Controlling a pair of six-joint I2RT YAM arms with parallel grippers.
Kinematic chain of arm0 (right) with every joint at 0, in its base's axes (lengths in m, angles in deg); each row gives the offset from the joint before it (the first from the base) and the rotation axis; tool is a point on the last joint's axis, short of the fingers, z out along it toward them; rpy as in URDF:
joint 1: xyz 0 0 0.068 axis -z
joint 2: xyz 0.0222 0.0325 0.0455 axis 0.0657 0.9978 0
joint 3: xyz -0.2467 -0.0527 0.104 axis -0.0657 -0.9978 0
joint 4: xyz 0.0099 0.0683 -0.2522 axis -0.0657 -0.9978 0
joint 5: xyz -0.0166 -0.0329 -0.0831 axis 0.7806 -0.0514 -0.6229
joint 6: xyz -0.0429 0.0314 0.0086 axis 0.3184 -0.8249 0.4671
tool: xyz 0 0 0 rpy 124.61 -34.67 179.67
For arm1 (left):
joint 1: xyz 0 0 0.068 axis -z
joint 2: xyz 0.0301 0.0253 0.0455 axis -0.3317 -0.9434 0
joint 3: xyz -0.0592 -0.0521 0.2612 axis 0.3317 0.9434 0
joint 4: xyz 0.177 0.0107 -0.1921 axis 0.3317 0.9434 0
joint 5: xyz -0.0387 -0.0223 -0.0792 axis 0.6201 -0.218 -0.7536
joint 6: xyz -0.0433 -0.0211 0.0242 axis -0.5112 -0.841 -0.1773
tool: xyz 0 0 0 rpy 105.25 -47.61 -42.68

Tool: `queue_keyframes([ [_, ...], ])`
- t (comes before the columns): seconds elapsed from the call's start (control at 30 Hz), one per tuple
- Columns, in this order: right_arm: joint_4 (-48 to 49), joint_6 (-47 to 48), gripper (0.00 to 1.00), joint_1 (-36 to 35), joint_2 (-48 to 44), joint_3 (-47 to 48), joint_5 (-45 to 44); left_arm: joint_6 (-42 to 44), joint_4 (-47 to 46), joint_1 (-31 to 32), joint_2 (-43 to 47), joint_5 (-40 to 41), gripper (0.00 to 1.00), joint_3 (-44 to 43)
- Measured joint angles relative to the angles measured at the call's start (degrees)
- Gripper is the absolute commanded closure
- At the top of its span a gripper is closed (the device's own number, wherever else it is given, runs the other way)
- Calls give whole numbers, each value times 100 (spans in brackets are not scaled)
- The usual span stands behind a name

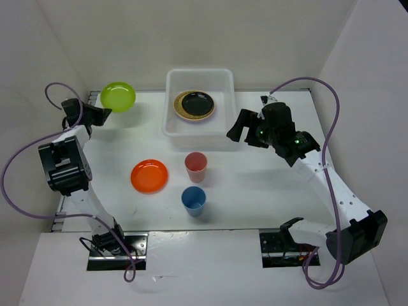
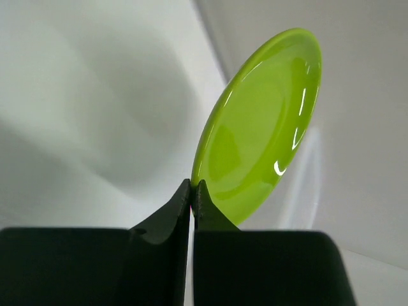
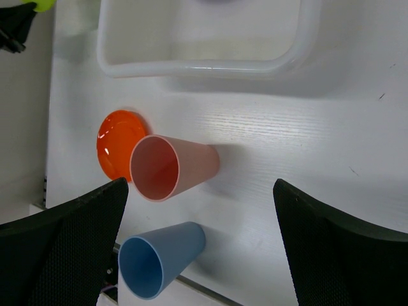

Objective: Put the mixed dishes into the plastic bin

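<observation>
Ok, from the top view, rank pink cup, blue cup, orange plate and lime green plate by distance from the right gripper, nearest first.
From the right gripper:
1. pink cup, in the middle.
2. blue cup, toward the near edge.
3. orange plate, left of both cups.
4. lime green plate, far back left.

Lab rig; white-walled enclosure [image 1: 255,32], bolted robot arms [image 1: 331,185].

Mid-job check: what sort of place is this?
Likely a lab test booth, not a kitchen: plain white panels wall in a white tabletop, a left arm and right arm are bolted at its near edge, and an orange round plastic plate sits near a white translucent plastic bin.
</observation>
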Motion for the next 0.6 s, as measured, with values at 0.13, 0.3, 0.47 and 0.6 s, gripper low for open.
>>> queue_keyframes([
  [0.13,0,0,1,0,-9,0,0,-79,-111,46,752,-17,100,57],
  [0.3,0,-4,1,0,-48,0,-13,-33,-15,498,1180,-74,100,-293],
  [0.47,0,-26,1,0,-142,0,-20,96,138,1502,1211,-103,100,-538],
  [0.6,-2,-46,1,0,-302,0,-35,229,424,2297,1086,20,100,-807],
])
